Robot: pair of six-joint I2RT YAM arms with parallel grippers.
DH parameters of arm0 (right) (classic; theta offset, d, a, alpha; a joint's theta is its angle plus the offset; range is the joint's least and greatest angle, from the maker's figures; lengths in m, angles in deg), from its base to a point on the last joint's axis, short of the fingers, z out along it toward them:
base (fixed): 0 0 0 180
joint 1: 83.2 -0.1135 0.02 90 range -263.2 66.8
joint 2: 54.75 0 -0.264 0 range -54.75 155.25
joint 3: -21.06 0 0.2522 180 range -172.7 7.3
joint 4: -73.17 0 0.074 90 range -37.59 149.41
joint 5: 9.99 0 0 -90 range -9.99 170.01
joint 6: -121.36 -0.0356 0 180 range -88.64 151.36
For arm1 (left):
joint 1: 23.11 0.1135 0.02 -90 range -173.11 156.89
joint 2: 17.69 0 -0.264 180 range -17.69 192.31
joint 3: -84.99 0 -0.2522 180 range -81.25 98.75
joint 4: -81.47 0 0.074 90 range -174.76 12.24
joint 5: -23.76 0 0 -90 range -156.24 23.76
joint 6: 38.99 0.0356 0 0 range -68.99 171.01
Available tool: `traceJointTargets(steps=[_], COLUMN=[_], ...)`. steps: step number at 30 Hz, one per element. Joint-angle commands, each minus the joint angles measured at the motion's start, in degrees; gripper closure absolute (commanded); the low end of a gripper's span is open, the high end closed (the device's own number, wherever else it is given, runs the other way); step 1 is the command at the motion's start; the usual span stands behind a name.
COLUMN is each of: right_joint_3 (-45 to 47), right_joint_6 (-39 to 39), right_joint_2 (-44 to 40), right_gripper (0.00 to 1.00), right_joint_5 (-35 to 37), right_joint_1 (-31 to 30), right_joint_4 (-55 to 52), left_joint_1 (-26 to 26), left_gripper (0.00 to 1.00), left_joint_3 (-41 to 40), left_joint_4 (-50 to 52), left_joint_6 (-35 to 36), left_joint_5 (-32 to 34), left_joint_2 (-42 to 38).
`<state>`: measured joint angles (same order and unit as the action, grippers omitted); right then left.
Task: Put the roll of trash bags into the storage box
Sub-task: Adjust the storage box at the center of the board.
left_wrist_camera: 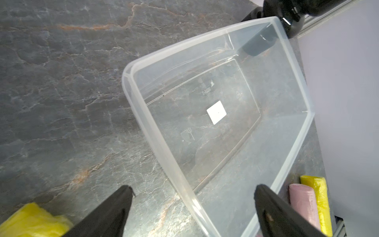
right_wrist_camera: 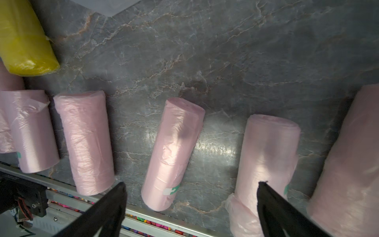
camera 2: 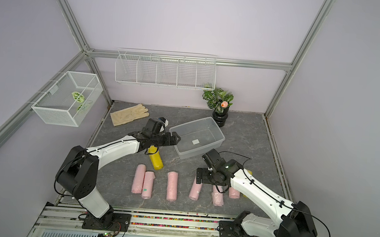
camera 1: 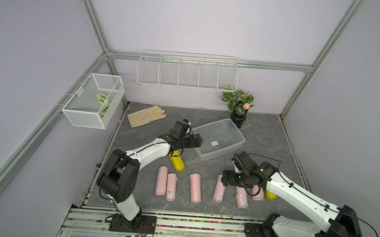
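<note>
Left claw [left_wrist_camera: 193,186] astride storage box [left_wrist_camera: 184,49] rim

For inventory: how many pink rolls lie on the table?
6 pink rolls, one front row: close pair, one middle, three by the right arm. More may hide.

Grey marbled bench [camera 1: 263,158] carries: clear storage box [camera 1: 225,134], cream glove [camera 1: 145,118], potted plant [camera 1: 237,118], six pink rolls [camera 1: 195,188] lying in a row, two yellow rolls [camera 1: 177,162].

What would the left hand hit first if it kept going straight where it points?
Probably the clear rectangular plastic storage box: the open left hand points into it over its near rim; depth is unclear.
</note>
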<state>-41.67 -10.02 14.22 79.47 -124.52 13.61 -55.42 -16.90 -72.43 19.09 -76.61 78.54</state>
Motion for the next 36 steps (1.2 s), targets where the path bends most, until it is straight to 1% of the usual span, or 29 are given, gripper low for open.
traceJointTargets(steps=[1,4,9,12,15,17,19,20,24,26,31,36], right_joint_3=[0.7,0.9,0.8,0.5,0.0,-0.4,-0.7,-0.7,-0.6,-0.5,-0.4,0.1], right_joint_6=[-3.1,-4.1,-5.0,-5.5,-5.7,-5.6,-5.5,-5.6,-6.1,-6.5,-6.8,-7.7], right_joint_2=[1.0,2.4,6.0,8.0,9.7,11.0,12.2,12.8,13.9,14.1,14.8,15.3], right_gripper=[0.01,0.01,0.01,0.01,0.01,0.01,0.02,0.02,0.02,0.02,0.02,0.03], right_joint_5=[0.0,-0.3,-1.9,-2.2,-2.5,-2.8,-3.1,-3.3,-3.4,-3.5,-3.5,-4.2], right_joint_1=[-0.8,-0.9,-1.7,-2.9,-3.7,-4.1,-4.4,-4.5,-5.1,-5.2,-5.3,-5.3], right_joint_4=[0.9,1.7,2.0,2.7,3.3,3.4,3.4,3.4,3.6,4.0,4.0,4.7], left_joint_1=[-0.6,-0.6,-1.0,-1.1,-1.1,-1.1,-1.1,-1.1,-1.1,-1.1,-1.1,-1.1], left_gripper=[0.03,0.04,0.16,0.16,0.17,0.22,0.23,0.26,0.29,0.34,0.42,0.44], left_joint_3=[2.3,4.6,8.6,9.3,10.1,11.8,13.3,13.9,14.6,14.7,15.2,15.0], left_joint_4=[3.7,5.9,9.4,10.0,11.1,13.1,14.9,15.6,16.1,16.0,16.3,15.7], left_joint_6=[-0.7,0.6,2.2,2.8,5.0,7.4,8.9,9.7,11.9,13.1,16.0,18.4], left_joint_5=[3.8,4.0,3.4,4.2,6.1,6.4,6.7,6.8,7.4,7.4,6.5,5.5], left_joint_2=[1.1,3.6,8.0,9.1,9.7,10.6,11.5,11.9,11.9,11.7,12.4,12.8])
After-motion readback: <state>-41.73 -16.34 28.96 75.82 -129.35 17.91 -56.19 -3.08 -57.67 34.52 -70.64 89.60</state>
